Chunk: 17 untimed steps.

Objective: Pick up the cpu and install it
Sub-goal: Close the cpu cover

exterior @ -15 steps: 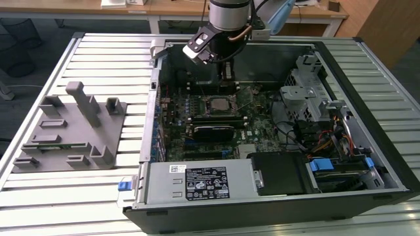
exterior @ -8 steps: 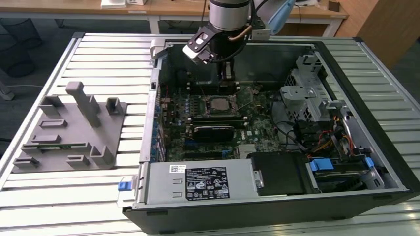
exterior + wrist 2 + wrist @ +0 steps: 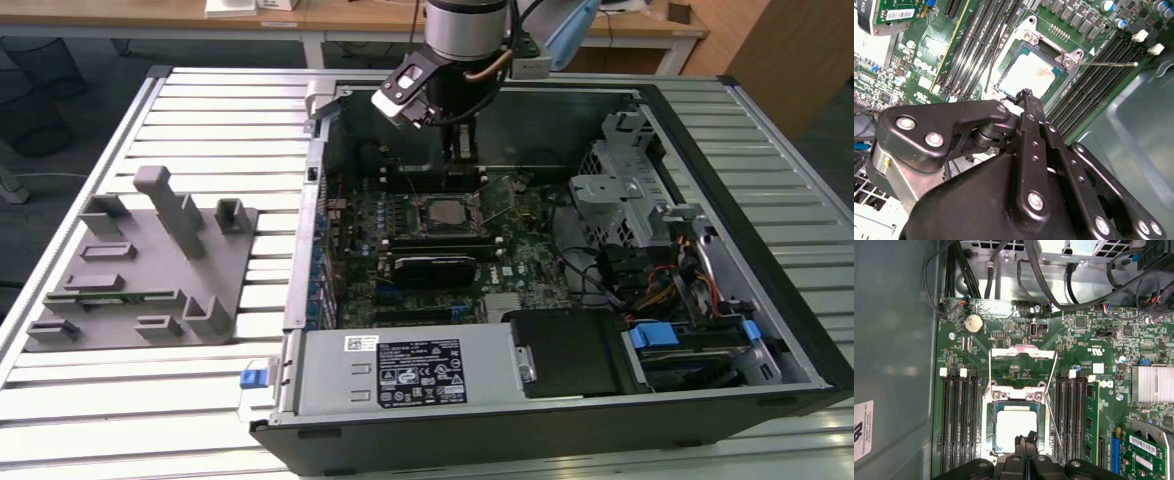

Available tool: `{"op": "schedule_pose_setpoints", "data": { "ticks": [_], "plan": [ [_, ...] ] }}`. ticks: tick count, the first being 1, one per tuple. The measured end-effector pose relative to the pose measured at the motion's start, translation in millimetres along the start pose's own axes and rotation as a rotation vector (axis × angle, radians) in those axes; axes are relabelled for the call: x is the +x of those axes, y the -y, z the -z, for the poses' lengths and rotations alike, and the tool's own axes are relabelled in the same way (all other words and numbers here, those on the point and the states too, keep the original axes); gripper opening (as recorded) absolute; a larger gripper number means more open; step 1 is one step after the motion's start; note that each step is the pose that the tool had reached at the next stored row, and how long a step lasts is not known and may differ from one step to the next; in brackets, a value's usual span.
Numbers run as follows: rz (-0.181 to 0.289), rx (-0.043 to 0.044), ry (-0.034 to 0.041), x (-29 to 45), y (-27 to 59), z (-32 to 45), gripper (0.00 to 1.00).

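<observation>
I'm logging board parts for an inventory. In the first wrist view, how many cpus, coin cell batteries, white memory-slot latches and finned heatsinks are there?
cpu: 1
coin cell battery: 1
white memory-slot latches: 4
finned heatsink: 1
Total: 7

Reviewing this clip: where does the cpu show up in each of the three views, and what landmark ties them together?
Exterior view: the cpu lies in the socket mid-case, just below the gripper in the picture.
Second wrist view: cpu in the socket, just beyond the gripper.
First wrist view: cpu in the socket, between the memory slots.
Shared landmark: the gripper, jaws shut, close above the cpu's edge.
</observation>
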<state>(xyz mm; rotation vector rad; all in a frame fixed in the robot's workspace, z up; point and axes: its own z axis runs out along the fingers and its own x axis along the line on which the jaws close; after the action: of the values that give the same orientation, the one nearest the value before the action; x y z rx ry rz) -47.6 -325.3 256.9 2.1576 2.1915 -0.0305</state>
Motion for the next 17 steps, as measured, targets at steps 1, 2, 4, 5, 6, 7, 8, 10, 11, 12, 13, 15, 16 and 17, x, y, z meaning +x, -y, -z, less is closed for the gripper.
{"op": "schedule_pose_setpoints", "data": {
  "ticks": [1, 2, 4, 5, 6, 7, 8, 10, 11, 12, 13, 15, 16, 17],
  "plan": [
    [0.0, -0.0001, -0.0002, -0.1, -0.1, 1.5, 0.11],
    [0.0, -0.0002, -0.0003, -0.2, -0.1, 3.5, 0.11],
    [0.0, -0.0002, -0.0004, -0.4, -0.3, 7.1, 0.11],
    [0.0, -0.0002, -0.0003, -0.4, -0.3, 7.9, 0.11],
    [0.0, -0.0003, -0.0005, -0.4, -0.3, 7.8, 0.11],
    [0.0, -0.0003, -0.0005, -0.4, -0.3, 7.9, 0.11],
    [0.0, -0.0003, -0.0006, -0.4, -0.3, 7.9, 0.11],
    [0.0, -0.0003, -0.0004, -0.5, -0.4, 8.0, 0.11],
    [0.0, -0.0001, -0.0002, -0.5, -1.1, 8.1, 0.11],
    [0.0, -0.0001, -0.0001, -0.5, -2.2, 8.0, 0.11],
    [0.0, -0.0002, -0.0003, -0.5, -3.7, 7.9, 0.11],
    [0.0, -0.0002, -0.0003, -0.6, -8.1, 7.7, 0.11],
    [0.0, -0.0003, -0.0003, -0.6, -10.8, 7.7, 0.11],
    [0.0, -0.0002, -0.0004, -0.6, -13.0, 7.6, 0.11]
  ]
}}
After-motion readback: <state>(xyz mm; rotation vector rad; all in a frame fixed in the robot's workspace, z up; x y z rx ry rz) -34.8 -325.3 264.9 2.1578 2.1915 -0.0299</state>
